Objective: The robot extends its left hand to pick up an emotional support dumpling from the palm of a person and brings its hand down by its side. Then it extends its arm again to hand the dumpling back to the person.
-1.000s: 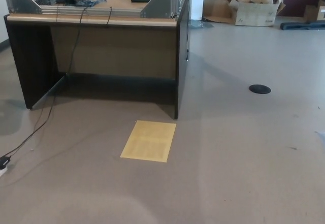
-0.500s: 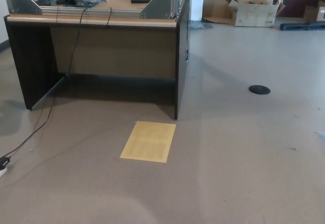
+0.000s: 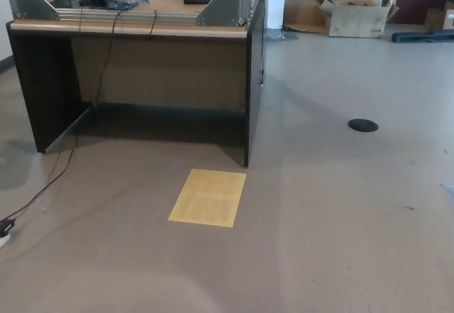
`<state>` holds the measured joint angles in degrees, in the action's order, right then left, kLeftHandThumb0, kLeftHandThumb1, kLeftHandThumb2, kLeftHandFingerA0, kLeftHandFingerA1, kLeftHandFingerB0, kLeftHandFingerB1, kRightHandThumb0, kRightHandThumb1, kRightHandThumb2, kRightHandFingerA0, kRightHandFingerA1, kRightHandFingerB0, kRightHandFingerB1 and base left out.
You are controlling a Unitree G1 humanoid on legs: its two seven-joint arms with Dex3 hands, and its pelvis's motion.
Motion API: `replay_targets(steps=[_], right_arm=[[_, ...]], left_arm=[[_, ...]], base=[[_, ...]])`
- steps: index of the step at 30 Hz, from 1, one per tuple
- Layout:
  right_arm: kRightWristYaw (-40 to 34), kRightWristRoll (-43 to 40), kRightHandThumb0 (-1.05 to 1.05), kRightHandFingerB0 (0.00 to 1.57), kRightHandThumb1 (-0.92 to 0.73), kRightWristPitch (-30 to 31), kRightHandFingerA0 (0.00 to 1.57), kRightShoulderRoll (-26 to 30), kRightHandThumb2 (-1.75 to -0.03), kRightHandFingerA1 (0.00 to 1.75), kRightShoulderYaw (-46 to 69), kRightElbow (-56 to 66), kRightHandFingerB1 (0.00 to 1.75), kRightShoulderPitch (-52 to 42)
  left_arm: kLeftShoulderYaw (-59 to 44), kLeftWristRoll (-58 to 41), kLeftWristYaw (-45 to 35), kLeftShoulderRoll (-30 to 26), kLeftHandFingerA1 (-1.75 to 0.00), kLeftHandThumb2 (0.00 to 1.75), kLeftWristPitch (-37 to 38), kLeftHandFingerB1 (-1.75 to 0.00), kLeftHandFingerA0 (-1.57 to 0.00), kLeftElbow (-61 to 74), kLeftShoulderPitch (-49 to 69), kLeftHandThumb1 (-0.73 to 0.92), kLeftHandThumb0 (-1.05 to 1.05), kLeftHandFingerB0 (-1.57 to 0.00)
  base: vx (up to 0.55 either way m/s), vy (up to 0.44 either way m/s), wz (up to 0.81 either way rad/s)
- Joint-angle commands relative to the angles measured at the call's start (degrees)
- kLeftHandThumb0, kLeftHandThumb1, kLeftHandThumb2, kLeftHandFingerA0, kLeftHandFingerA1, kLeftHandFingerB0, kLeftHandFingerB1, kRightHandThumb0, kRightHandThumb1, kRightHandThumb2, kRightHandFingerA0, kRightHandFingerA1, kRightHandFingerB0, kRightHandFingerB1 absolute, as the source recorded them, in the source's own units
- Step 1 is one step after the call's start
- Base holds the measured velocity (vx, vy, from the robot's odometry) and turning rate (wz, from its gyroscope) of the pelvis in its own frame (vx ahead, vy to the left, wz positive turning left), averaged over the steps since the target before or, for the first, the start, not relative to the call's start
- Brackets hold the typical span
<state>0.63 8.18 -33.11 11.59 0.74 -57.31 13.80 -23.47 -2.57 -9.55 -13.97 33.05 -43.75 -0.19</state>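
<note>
Neither of my hands showed in the head view, so I could not tell how their fingers stood, and the dumpling was nowhere in sight either; no person appeared. Against the picture from half a second before, nothing had moved beyond a slight camera shift. Nearest me lay the flat, matte grey-brown floor (image 3: 319, 256), with a yellow rectangular sheet (image 3: 208, 197) flat on it just in front of the desk (image 3: 142, 72). A thin black cable (image 3: 50, 182) trailed from the desk's left side. The desk had dark side panels and a wood-toned top. Right of the desk sat a small black disc (image 3: 363, 125); beyond it, an open cardboard box (image 3: 357, 16).
</note>
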Motion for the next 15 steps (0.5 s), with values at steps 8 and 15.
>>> replay_targets(steps=[8, 15], right_arm=[[-0.54, -1.04, -0.37, 0.58, -0.58, -1.28, 0.83, 0.39, -0.57, 0.51, 1.19, -0.59, 0.4, 0.04], [-0.11, -1.04, -0.38, 0.59, -0.59, -0.84, 0.82, 0.72, -0.57, 0.51, 1.43, -0.33, 0.4, -0.14]], left_arm=[[-3.07, -13.76, -2.72, -7.2, -1.28, 0.67, -12.62, -0.86, -1.07, 20.2, -15.3, 0.77, -0.03, -0.93], [-3.82, -13.77, -3.48, -13.34, -1.27, 0.7, -15.64, -0.87, -1.11, 23.18, -24.6, 0.78, -0.06, -0.91]], base=[[0.0, 0.0, 0.01], [0.0, 0.0, 0.0]])
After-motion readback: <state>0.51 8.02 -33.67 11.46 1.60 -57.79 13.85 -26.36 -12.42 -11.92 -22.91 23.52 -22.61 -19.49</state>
